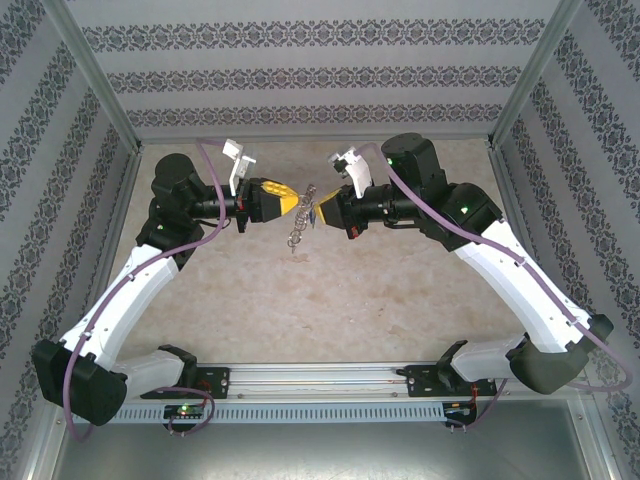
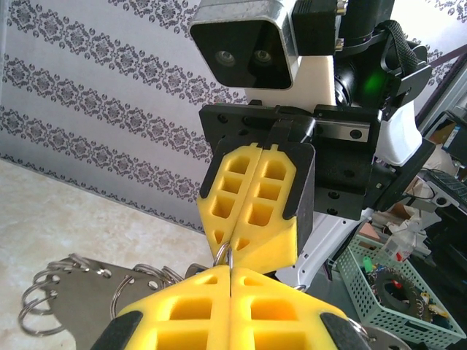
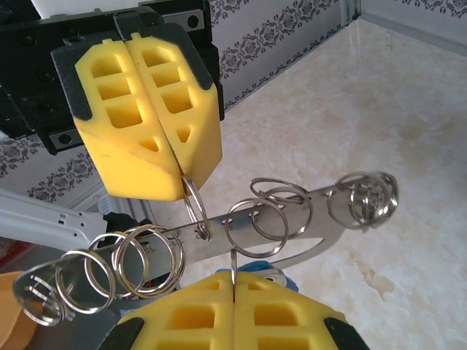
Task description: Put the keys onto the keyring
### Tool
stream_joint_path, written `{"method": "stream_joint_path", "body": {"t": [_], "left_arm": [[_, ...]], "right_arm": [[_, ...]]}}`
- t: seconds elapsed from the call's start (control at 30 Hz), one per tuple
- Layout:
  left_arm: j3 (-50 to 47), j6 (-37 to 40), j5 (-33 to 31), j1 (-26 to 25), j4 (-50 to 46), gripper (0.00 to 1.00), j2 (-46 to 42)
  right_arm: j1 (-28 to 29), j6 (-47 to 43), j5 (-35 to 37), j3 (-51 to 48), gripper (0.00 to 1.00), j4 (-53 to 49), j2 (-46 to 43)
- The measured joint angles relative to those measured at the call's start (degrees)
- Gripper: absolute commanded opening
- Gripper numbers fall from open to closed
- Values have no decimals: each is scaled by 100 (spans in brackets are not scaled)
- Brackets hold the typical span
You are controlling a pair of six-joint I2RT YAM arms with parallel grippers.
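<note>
**Q:** Where the two arms meet above the marbled beige stone-look tabletop (image 1: 400, 290), what hangs between them?

**A:** The keyring (image 3: 219, 219): a flat grey metal strip pierced with holes and threaded with shiny wire split rings (image 3: 146, 259). It is held aloft and tilted.

**Q:** How do the grippers stand?

**A:** The left gripper (image 3: 177, 186) has yellow moulded pads (image 3: 124, 109) with square cut-out cells, backed in black. It is clenched on one split ring near the strip's middle. The right gripper (image 3: 233, 281) has matching pads, pressed together on a thin wire ring hanging from the strip.

**Q:** And the key?

**A:** The key (image 3: 255, 268) shows as a sliver of blue plastic just beyond the right fingertips, under the strip. Its shaft is hidden.

**Q:** Any containers?

**A:** A green plastic lattice basket (image 2: 365, 284) holds small items too blurred to name.
</note>
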Motion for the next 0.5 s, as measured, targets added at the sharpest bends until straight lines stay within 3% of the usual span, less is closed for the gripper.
{"method": "stream_joint_path", "body": {"t": [0.5], "left_arm": [[-26,-129,26,0,170,0,11]], "right_arm": [[0,66,-31,-98,0,109,0]]}}
